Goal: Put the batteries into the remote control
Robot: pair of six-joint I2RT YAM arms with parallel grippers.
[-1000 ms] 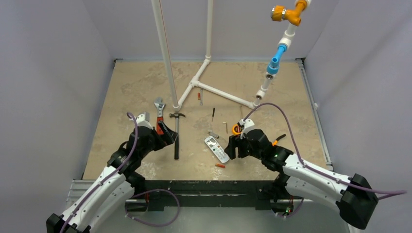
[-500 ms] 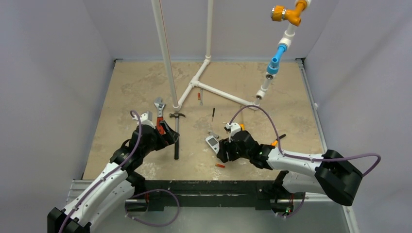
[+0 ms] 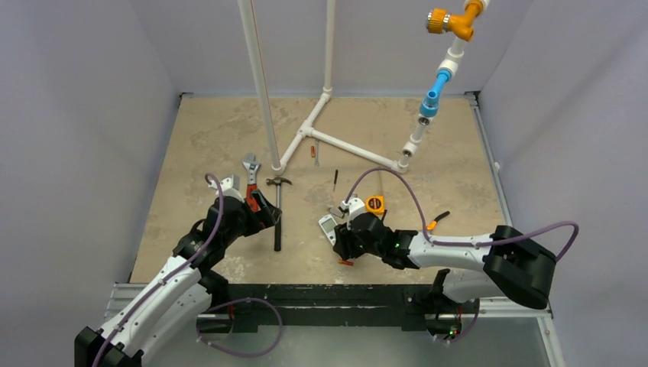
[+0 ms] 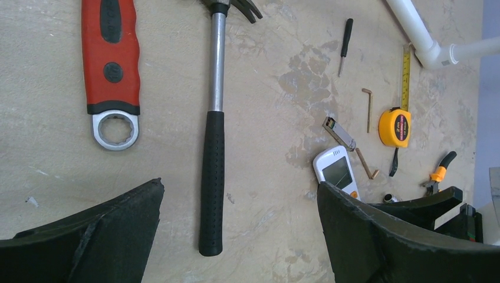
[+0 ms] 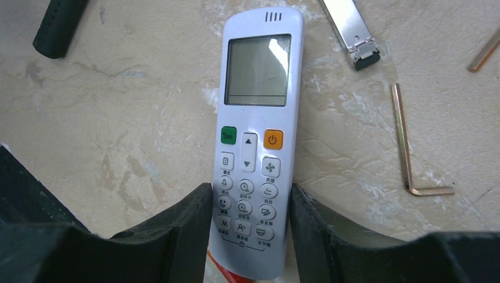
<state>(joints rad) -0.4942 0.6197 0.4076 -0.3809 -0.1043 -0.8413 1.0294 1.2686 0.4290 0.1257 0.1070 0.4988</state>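
The right gripper (image 5: pixel 249 190) has its jaws closed onto the remote control (image 5: pixel 257 118). In the right wrist view the two black fingers (image 5: pixel 188 230) lie against the long edges of the handset's button end, one at 9 o'clock and one at 3 o'clock, with no gap visible on either side. The remote lies face up on the table (image 5: pixel 118 118), its screen end toward 12 o'clock, clear of the jaws. An orange-red battery (image 5: pixel 219 270) peeks out from under the remote's 6 o'clock end, between the fingers; from above it lies on the table at 6 o'clock of the gripper. A brass hex key (image 5: pixel 407 147) rests at 3 o'clock of the remote, apart from it. The left gripper (image 4: pixel 239 188) stands well away at 9 o'clock, jaws spread wide and holding nothing, with the hammer (image 4: pixel 211 171) handle on the table between them and the red-handled wrench (image 4: pixel 111 59) at 11 o'clock.
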